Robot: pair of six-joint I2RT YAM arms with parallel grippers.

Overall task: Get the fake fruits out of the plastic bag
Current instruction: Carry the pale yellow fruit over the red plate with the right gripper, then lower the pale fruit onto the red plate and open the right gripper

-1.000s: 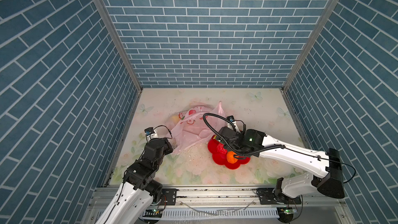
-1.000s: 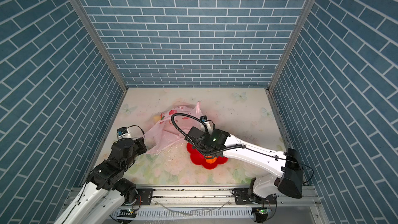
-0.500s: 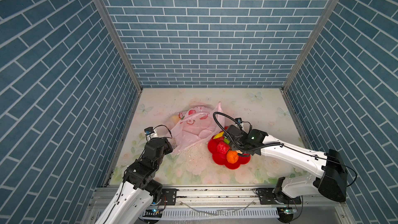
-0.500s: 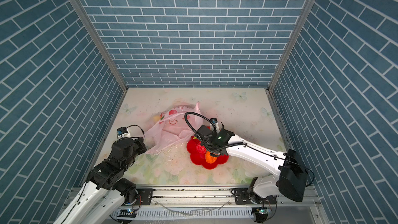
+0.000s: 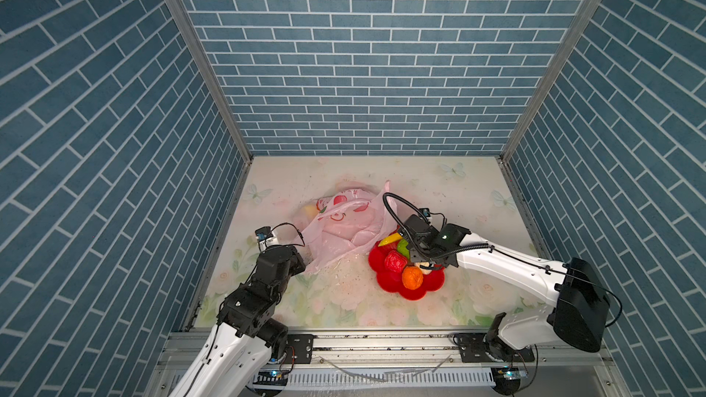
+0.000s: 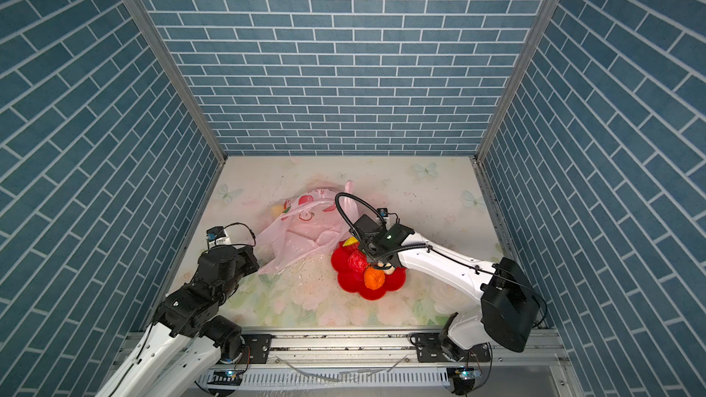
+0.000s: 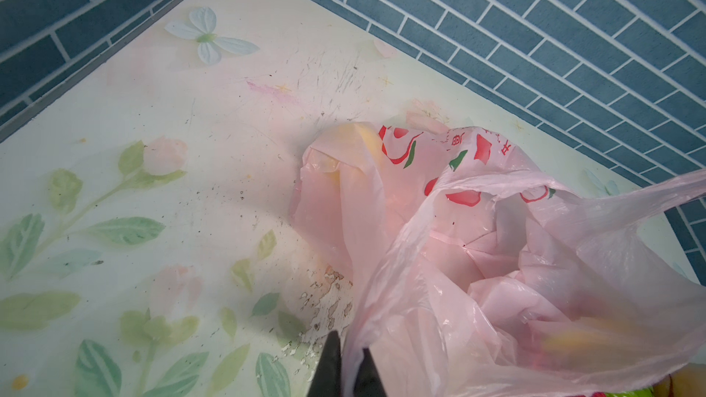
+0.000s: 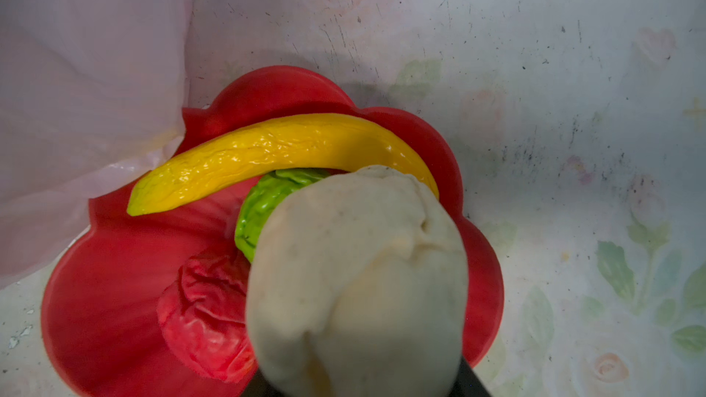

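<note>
Left jaws pinch one bag [image 7: 496, 261]; right jaws grip one cream fruit [image 8: 355, 280] over four dished fruits [image 5: 395, 261].

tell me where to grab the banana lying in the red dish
Take the banana across its thick middle, from straight above: it lies flat on the red dish and its visible end tapers. The green fruit sits against its inner curve, so shift slightly toward the greenish tip, stopping short of the plastic bag.
</note>
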